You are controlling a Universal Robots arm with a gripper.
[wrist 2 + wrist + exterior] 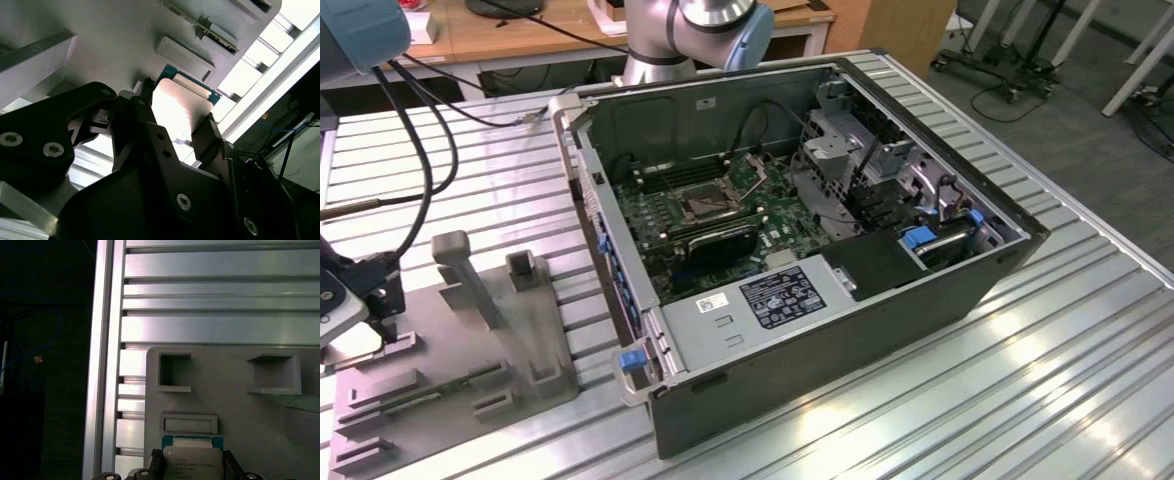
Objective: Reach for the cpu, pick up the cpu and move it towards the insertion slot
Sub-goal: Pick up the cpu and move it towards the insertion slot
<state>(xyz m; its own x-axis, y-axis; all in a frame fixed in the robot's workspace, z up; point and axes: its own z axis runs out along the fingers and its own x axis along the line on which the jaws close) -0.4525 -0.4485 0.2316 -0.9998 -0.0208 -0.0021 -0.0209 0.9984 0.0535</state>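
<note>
The tool (175,114) is closed to the width of the chip (177,97) — in both wrist views one black finger (210,132) presses on each of two opposite edges. The chip sits between the fingers, right over the grey holder block (240,405) on the worktop (1067,380). The socket (698,205) lies well away from the tool — inside the open computer case (854,300).

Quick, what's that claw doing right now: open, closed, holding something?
Gripper: looks closed on the chip, one finger against each of two opposite edges, at the grey block.
</note>
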